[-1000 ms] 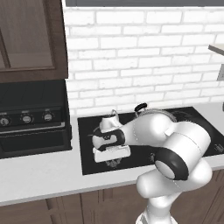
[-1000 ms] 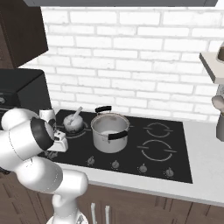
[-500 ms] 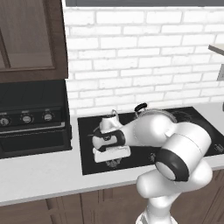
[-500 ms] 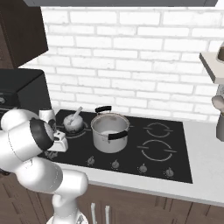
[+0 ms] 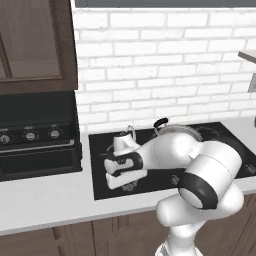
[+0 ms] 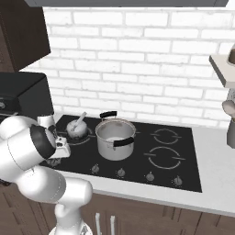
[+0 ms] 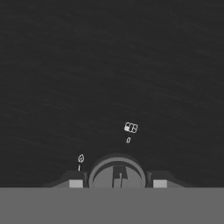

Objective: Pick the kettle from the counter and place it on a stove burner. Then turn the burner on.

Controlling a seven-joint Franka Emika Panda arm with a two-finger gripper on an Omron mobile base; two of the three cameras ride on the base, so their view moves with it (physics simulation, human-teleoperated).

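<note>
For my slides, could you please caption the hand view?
Fingers flank a round knob on the black glass cooktop.

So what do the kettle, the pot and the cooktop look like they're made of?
Kettle: seemingly polished metal, silvery-white sheen. Pot: likely brushed steel, dull grey wall, with a black, maybe plastic, handle. Cooktop: apparently black glass, flat and smooth with printed white rings.

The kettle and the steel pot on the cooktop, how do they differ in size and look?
The kettle is small and rounded, while the steel pot is clearly larger, with straight sides and an open top. The kettle has a thin handle rising above it; the steel pot has black handles at its rim. The kettle sits at the cooktop's back left, the steel pot just to its right. Both are silvery and stand upright on the black glass.
</note>
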